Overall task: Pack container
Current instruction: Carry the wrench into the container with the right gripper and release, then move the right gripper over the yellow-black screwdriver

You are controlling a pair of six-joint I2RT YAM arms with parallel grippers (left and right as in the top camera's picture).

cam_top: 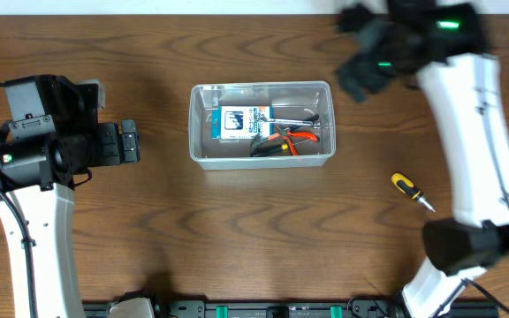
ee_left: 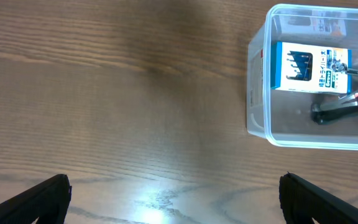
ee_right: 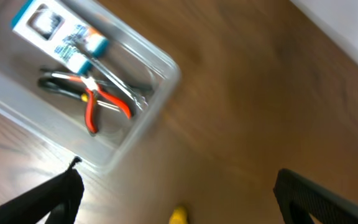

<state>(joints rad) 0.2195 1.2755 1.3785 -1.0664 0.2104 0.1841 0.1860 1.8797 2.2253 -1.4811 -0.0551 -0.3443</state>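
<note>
The container (cam_top: 262, 86) is a clear rectangular tub at the table's middle. In it lie a blue-and-white packet (cam_top: 237, 122), red-handled pliers (cam_top: 297, 136) and a black-handled tool (cam_top: 266, 147). My left gripper (cam_top: 129, 141) stands open to the left of the tub, over bare wood (ee_left: 176, 199), with the tub's wall (ee_left: 257, 93) at upper right in its view. My right gripper (cam_top: 360, 57) hangs open, blurred, above the table off the tub's far right corner (ee_right: 179, 186). Its view shows the tub's rim (ee_right: 166, 62), the pliers (ee_right: 95, 102) and a yellow handle tip (ee_right: 179, 216).
A yellow-and-black screwdriver (cam_top: 411, 188) lies on the wood to the right of the tub, near the right arm's white link (cam_top: 471, 141). The left arm's body (cam_top: 38, 150) stands at the far left. A dark rail runs along the table's front edge (cam_top: 254, 310).
</note>
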